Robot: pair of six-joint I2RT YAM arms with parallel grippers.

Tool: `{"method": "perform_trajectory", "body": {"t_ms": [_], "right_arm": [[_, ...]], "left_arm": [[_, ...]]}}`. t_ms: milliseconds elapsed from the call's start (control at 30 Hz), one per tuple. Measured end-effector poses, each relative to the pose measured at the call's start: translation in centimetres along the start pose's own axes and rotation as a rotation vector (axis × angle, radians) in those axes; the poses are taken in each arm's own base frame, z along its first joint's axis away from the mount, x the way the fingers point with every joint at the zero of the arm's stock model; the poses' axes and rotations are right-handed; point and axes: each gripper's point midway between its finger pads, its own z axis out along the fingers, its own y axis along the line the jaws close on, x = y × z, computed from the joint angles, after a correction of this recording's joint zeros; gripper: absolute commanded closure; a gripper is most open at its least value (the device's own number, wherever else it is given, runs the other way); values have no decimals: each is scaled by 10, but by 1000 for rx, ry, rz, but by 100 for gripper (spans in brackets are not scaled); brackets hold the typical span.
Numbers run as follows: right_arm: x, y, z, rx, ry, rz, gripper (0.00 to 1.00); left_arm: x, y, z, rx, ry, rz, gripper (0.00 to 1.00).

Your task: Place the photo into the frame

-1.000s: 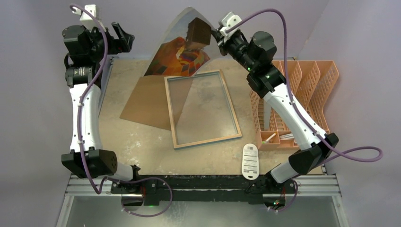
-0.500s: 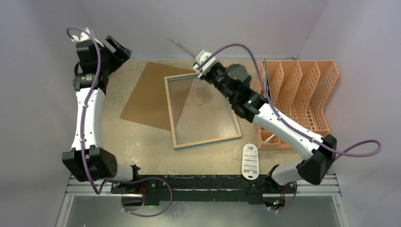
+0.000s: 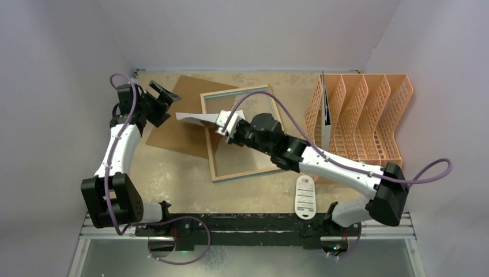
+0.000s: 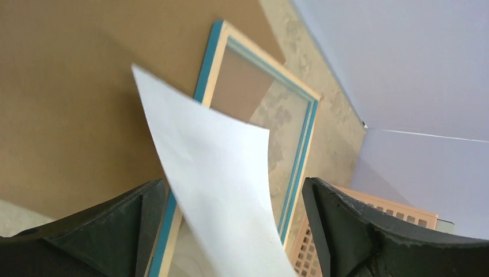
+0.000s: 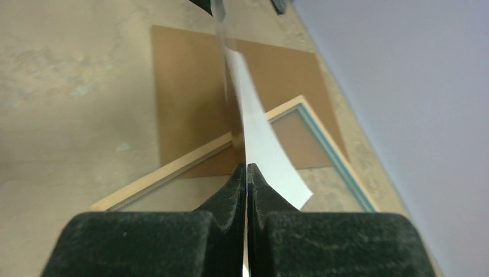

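Observation:
The photo (image 3: 196, 118) hangs curled above the table, white back up. My right gripper (image 3: 222, 123) is shut on its edge over the frame's left half. In the right wrist view the pads (image 5: 236, 184) pinch the sheet (image 5: 259, 133) edge-on. The frame (image 3: 245, 172) lies flat with its wood side up, a blue border (image 4: 300, 156) showing along its sides. My left gripper (image 3: 166, 104) is open at the photo's left end. In its wrist view the white sheet (image 4: 219, 173) shows between my spread fingers (image 4: 132, 213), not touching either.
A plain brown backing board (image 3: 176, 124) lies under the frame's left side. An orange file rack (image 3: 369, 115) stands at the right, with a thin sheet upright in its left slot. A white remote-like device (image 3: 305, 197) lies near the front edge.
My right arm swung down and left from the back wall, bringing the photo low over the frame with its white back up. My left arm came down toward the photo's left end.

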Motion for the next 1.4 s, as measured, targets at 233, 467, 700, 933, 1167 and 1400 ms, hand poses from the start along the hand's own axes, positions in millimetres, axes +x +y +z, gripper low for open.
{"method": "perform_trajectory", "body": {"t_ms": [233, 467, 700, 933, 1167, 1400], "right_arm": [[33, 55, 11, -110, 69, 0, 100], [61, 64, 30, -79, 138, 8, 100], [62, 63, 36, -13, 143, 1, 100], [68, 78, 34, 3, 130, -42, 100], [78, 90, 29, 3, 146, -83, 100], [84, 94, 32, 3, 158, -83, 100]], "left_arm": [[33, 51, 3, -113, 63, -188, 4], [40, 76, 2, -209, 37, -253, 3], [84, 110, 2, -277, 143, -332, 6], [101, 102, 10, -158, 234, -401, 11], [97, 95, 14, -86, 270, -412, 44], [98, 81, 13, -4, 309, -398, 55]]}}
